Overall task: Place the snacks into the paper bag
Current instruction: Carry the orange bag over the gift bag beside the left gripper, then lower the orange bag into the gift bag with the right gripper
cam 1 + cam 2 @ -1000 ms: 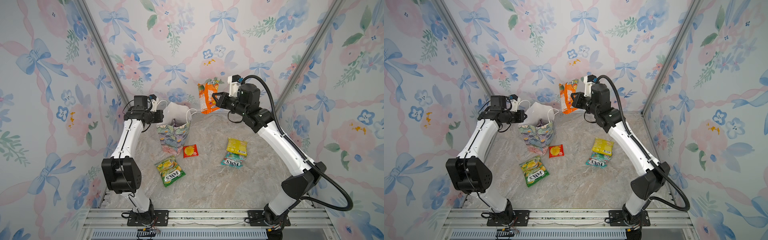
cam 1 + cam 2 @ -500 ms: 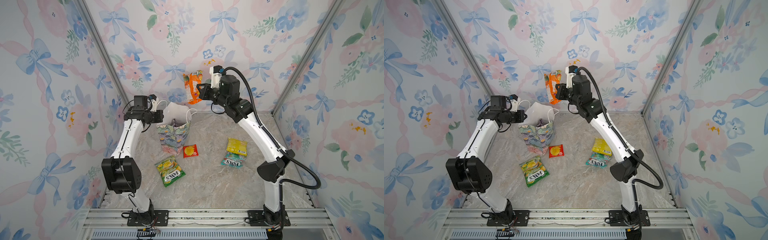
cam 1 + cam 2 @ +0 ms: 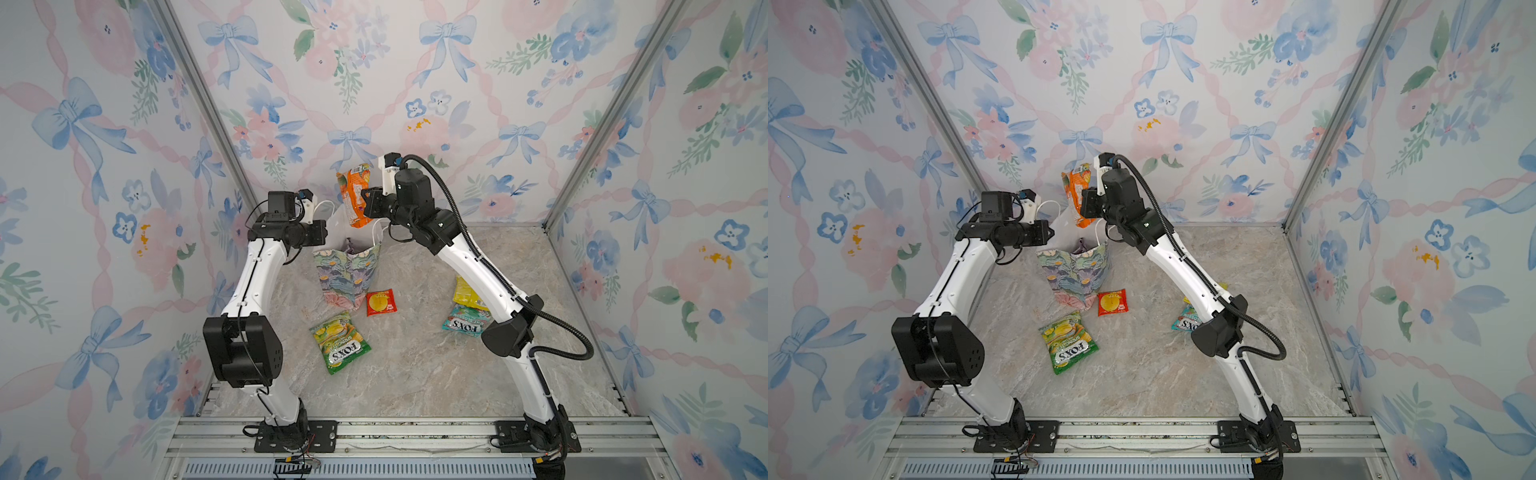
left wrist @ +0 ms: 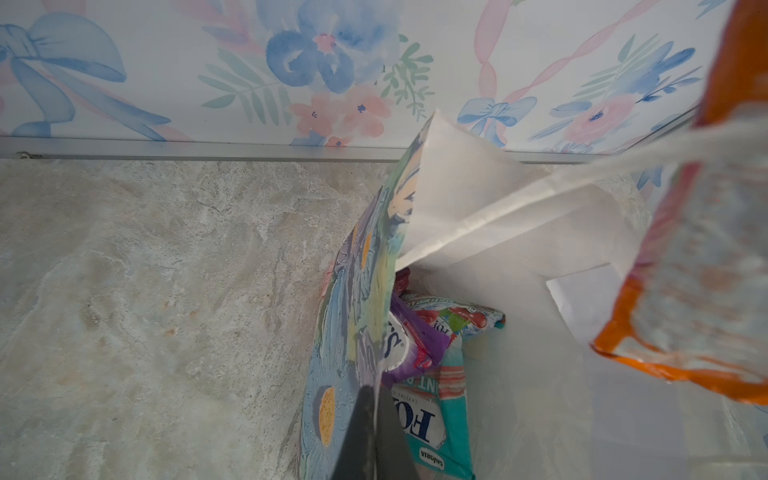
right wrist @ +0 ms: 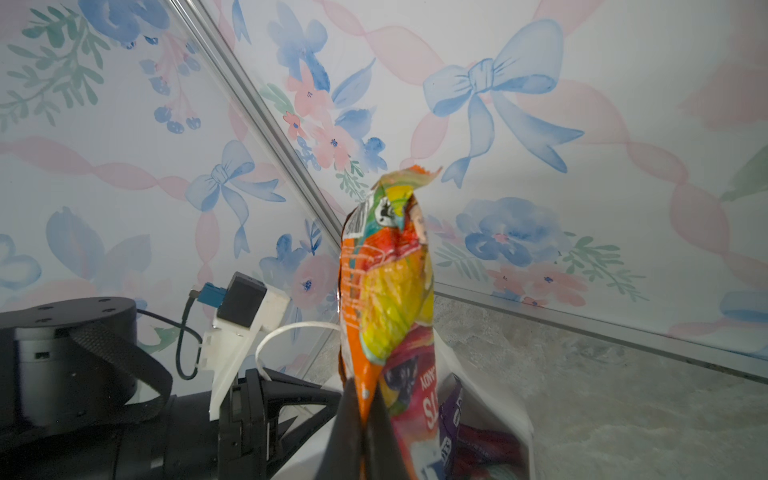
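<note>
Over the bag mouth, my right pincer [image 5: 365,399] is clamped on the orange packet [image 3: 354,195]. During the last second this arm swung the packet leftward, from beside the back wall to above the paper bag [image 3: 351,270]. Judgement: carry complete; lowering and release remain.

My left pincer [image 4: 372,399] has not moved and stays pinched on the bag rim, holding the mouth open. Inside lie a purple packet [image 4: 409,320] and a teal packet [image 4: 453,415].

Four snacks remain on the desk [image 3: 415,374]:
- green packet [image 3: 340,347]
- red packet [image 3: 381,302]
- yellow packet [image 3: 465,291]
- second teal packet [image 3: 461,326]

Limits: my right arm covers part of the last two. Whether the orange packet's lower end is below the rim cannot be determined. The bag floor is hidden.
</note>
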